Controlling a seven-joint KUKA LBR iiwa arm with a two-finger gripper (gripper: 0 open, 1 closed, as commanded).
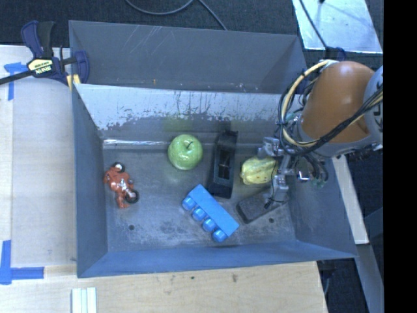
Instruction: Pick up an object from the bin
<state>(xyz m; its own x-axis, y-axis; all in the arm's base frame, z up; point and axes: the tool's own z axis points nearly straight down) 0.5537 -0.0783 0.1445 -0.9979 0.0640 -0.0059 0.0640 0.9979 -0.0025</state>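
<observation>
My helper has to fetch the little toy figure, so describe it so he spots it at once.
Look into the grey bin and go to the left part of its floor as the camera sees it. The toy figure lies there alone, left of the green apple and the blue block. It is the only small red-orange thing on the floor.

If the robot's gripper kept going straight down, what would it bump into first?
Probably the flat dark grey piece on the bin floor, just under the gripper. The yellow thing sits beside it. Depth is hard to judge.
</observation>
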